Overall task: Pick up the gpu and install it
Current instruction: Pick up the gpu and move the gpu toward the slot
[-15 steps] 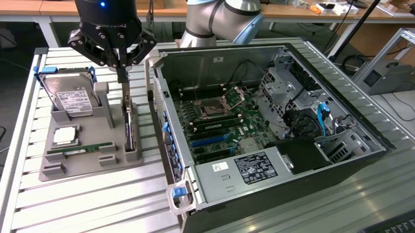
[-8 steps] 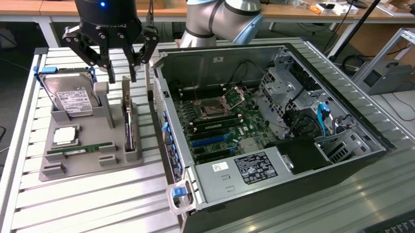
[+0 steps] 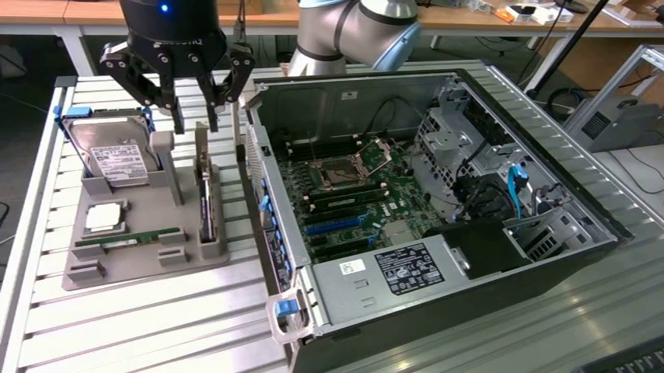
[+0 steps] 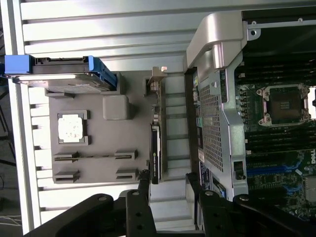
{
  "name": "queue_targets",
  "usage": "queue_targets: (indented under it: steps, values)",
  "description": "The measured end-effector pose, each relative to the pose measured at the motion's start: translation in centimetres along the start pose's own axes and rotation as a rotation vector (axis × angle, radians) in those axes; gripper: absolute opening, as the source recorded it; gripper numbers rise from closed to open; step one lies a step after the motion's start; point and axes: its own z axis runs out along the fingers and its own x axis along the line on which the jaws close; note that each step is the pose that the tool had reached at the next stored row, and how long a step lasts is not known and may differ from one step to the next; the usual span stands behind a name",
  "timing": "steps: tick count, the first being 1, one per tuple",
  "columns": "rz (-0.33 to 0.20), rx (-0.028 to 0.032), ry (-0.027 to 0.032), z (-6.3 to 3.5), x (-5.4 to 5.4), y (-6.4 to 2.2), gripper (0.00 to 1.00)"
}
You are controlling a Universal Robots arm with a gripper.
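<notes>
Gripper [image 3: 196, 119]: hung with jaws part open, nothing between them, poised over one end of the gpu [image 3: 205, 208]. 
Gpu: stood on edge, slotted in the grey holder tray [image 3: 145, 268], between the hard drive [image 3: 117, 158] and the open computer case [image 3: 343, 101].

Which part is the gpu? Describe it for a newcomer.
Find the grey tray beside the open computer case. On its side nearest the case stands the gpu, upright on edge: a thin dark card, unlike the boxy labelled hard drive.
</notes>
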Motion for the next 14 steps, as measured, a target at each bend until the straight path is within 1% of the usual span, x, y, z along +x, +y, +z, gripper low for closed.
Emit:
queue_targets:
  steps: [14]
  values:
    - [0.0,0.0,0.0,0.63,0.03,-0.03,0.42]
